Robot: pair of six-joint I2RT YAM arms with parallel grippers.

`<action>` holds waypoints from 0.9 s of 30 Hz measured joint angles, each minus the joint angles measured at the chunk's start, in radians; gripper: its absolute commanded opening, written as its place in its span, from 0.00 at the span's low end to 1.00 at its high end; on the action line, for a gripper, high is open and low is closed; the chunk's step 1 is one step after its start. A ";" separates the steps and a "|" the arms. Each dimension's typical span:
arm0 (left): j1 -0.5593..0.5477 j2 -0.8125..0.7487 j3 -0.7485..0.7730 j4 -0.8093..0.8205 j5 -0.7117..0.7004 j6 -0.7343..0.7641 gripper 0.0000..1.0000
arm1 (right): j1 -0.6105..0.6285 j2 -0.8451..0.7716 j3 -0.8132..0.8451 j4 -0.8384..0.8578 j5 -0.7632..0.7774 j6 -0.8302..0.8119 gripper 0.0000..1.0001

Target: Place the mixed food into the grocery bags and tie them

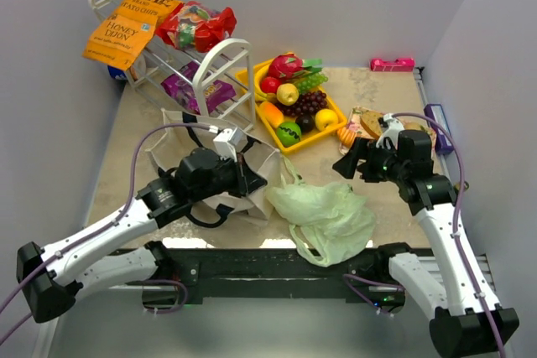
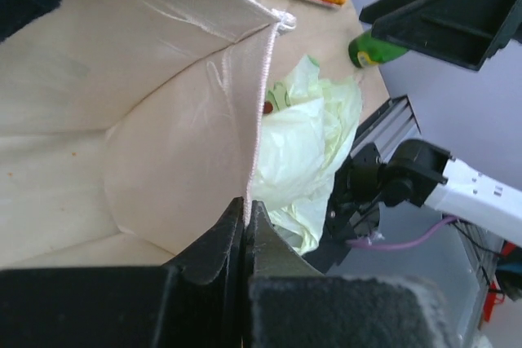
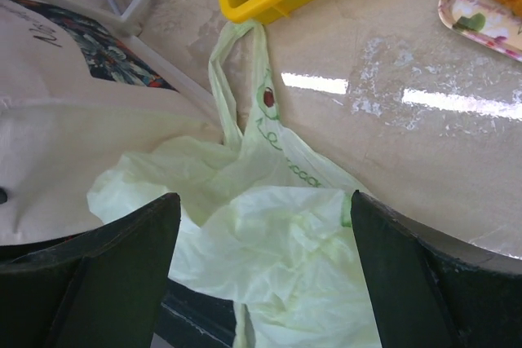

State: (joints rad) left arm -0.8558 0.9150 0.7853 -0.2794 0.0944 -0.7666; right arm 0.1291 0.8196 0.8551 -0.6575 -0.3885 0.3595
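Note:
The beige tote stands open at centre left, and my left gripper is shut on its stitched rim; in the left wrist view the jaws pinch that edge. To its right lies the crumpled pale-green plastic bag, partly over the table's near edge. Above it hovers my right gripper, open, its fingers straddling the bag without touching it. Toy fruits, among them purple grapes and a green watermelon, fill the yellow tray. Orange chip bags, a red packet and a purple packet sit in the rack.
A white wire rack stands at the back left. A small plate with cookies and an orange piece lies right of the tray, under the right arm. A pink object lies by the back wall. Grey walls close in three sides.

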 measured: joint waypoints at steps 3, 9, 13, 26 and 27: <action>-0.032 0.041 0.010 0.057 -0.057 -0.008 0.00 | 0.000 -0.004 0.001 0.006 0.000 0.024 0.91; -0.146 0.256 0.085 0.216 -0.153 -0.037 0.00 | 0.001 -0.015 0.001 0.059 -0.024 0.097 0.94; -0.183 0.387 0.162 0.309 -0.185 -0.050 0.00 | 0.001 -0.024 0.001 0.095 -0.029 0.148 0.94; -0.142 0.444 0.283 0.352 -0.203 0.054 0.90 | 0.002 -0.021 0.032 0.112 -0.037 0.220 0.89; -0.123 0.406 0.282 0.315 -0.200 0.079 0.92 | 0.002 -0.018 0.043 0.110 -0.043 0.219 0.89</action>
State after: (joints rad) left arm -0.9787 1.3205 1.0676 0.0357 -0.1051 -0.6876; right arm 0.1310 0.8013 0.8982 -0.5472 -0.4316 0.5785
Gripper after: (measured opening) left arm 0.893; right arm 0.884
